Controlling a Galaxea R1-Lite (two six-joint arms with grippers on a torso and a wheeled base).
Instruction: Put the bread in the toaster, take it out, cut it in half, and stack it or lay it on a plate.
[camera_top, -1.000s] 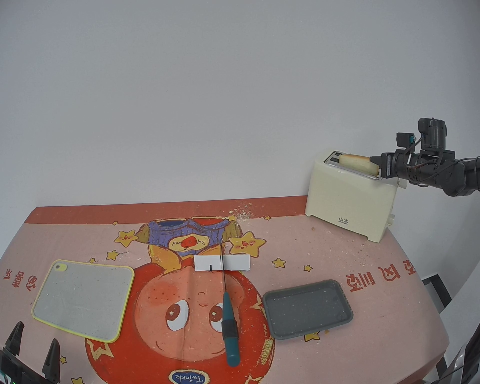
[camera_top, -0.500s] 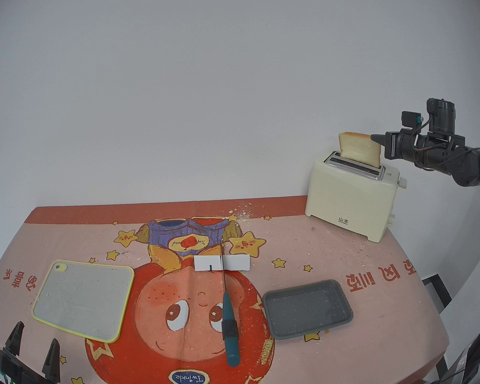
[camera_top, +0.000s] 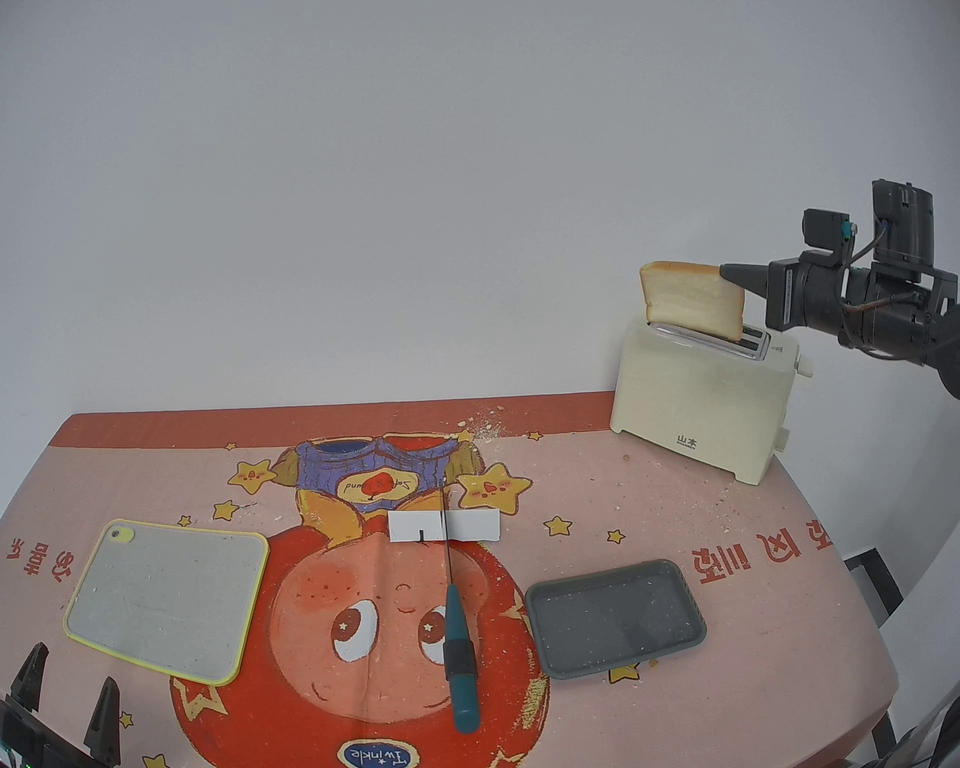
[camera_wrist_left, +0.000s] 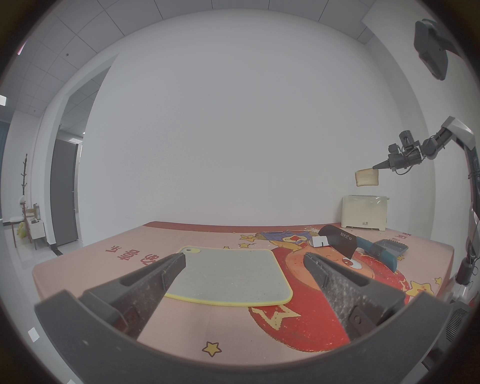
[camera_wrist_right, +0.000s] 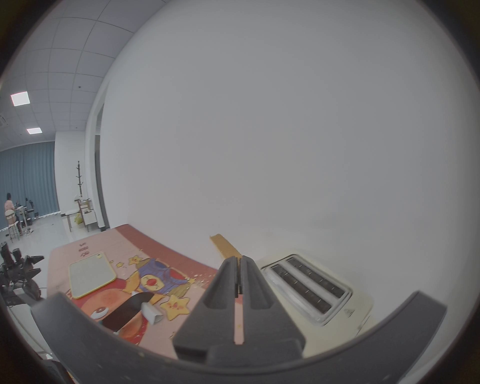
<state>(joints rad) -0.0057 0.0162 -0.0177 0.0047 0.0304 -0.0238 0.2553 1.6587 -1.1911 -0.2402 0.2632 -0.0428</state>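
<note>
Bright, even light from ceiling panels (camera_wrist_right: 20, 98) casts only faint soft shadows; both wrist views bulge, their corners vignetted dark.

**A test room dressed as a kitchen**

The room looked like a lab or office space rather than a home. Overhead ran a grid of ceiling tiles (camera_wrist_right: 55, 55) with flat panel lights (camera_wrist_right: 20, 98). The wall (camera_top: 400, 200) was bare white, and a blue curtain (camera_wrist_right: 27, 175) and a coat stand (camera_wrist_right: 79, 182) stood far off across an open floor. Only the surface (camera_top: 600, 490) played kitchen: its cartoon-printed cloth carried a toaster (camera_top: 700, 400), a cutting board (camera_top: 165, 598), a knife (camera_top: 460, 660) and a grey tray (camera_top: 615, 617).
</note>
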